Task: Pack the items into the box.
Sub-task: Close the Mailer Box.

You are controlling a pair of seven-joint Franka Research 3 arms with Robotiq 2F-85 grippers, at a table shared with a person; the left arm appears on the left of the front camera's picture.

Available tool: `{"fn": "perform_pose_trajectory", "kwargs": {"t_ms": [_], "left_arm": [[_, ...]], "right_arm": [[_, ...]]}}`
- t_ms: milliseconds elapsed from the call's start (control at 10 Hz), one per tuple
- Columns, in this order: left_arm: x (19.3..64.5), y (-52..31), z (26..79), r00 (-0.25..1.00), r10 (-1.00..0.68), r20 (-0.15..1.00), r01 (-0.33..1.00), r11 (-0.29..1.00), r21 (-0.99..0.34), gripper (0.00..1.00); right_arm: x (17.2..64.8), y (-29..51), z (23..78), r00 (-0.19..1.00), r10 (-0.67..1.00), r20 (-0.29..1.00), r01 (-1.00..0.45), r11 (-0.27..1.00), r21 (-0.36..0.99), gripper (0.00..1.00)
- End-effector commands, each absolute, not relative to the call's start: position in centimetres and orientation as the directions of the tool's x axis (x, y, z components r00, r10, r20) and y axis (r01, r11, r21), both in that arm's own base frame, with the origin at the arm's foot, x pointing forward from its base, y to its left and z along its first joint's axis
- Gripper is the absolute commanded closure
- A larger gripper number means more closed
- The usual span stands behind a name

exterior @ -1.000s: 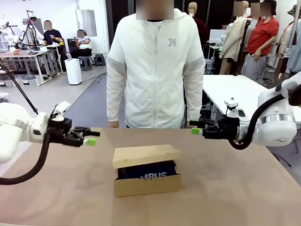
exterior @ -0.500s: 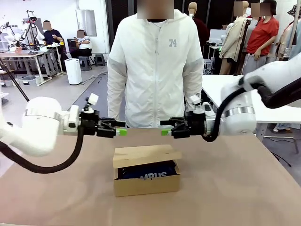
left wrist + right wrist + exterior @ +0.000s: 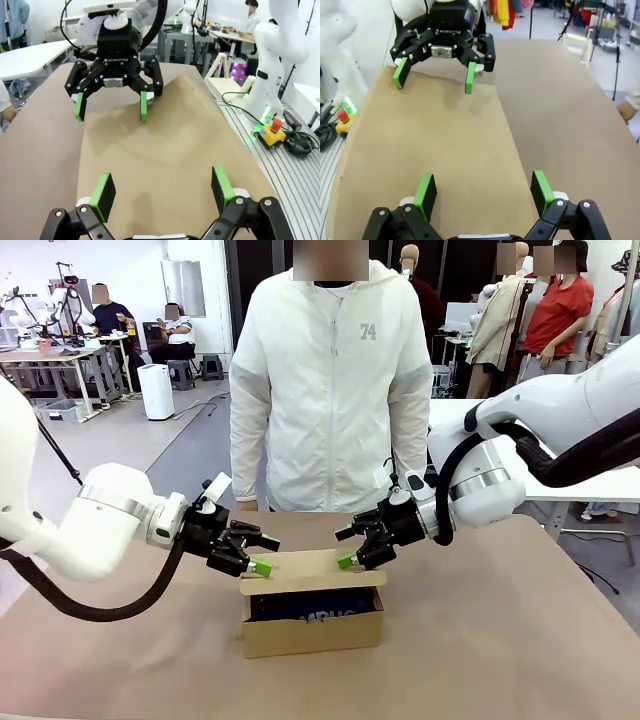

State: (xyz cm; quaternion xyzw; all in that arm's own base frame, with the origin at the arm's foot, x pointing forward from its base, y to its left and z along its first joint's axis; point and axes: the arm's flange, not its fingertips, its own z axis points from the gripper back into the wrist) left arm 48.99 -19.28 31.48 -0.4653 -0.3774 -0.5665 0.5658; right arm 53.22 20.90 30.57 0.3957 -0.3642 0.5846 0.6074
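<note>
Left gripper (image 3: 262, 554) and right gripper (image 3: 347, 548), both with jaws spread and empty, have swung in from table's sides and dropped to opposite ends of flap lid (image 3: 312, 572) of small brown corrugated cardboard box (image 3: 312, 633). Judged: lid-closing about to start.

Box mid-table; lid ajar. Inside: navy pencil pouch with white lettering (image 3: 318, 611). Other contents hidden.

Person in white jacket (image 3: 330, 390) stands at far edge.
</note>
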Motion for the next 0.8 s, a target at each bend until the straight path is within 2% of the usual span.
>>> {"fn": "perform_pose_trajectory", "kwargs": {"t_ms": [0, 300, 500, 700], "left_arm": [[47.9, -19.5, 30.5, 0.053, -0.311, 0.949, 0.993, -0.08, -0.082, 0.0], [48.0, -20.3, 30.1, 0.059, -0.337, 0.939, 0.986, -0.128, -0.108, 0.0], [47.3, -20.5, 30.0, 0.019, -0.395, 0.918, 0.985, -0.15, -0.085, 0.0], [46.4, -20.9, 29.8, -0.002, -0.436, 0.9, 0.979, -0.184, -0.087, 0.0]], "right_arm": [[51.7, 21.7, 30.7, 0.034, 0.473, 0.88, -0.998, -0.024, 0.051, 0.0], [49.6, 20.6, 31.0, 0.036, 0.381, 0.924, -0.998, -0.036, 0.054, 0.0], [48.0, 20.3, 31.5, -0.022, 0.32, 0.947, -0.994, -0.11, 0.014, 0.0], [46.8, 20.1, 31.3, 0.01, 0.252, 0.968, -0.969, -0.236, 0.071, 0.0]]}}
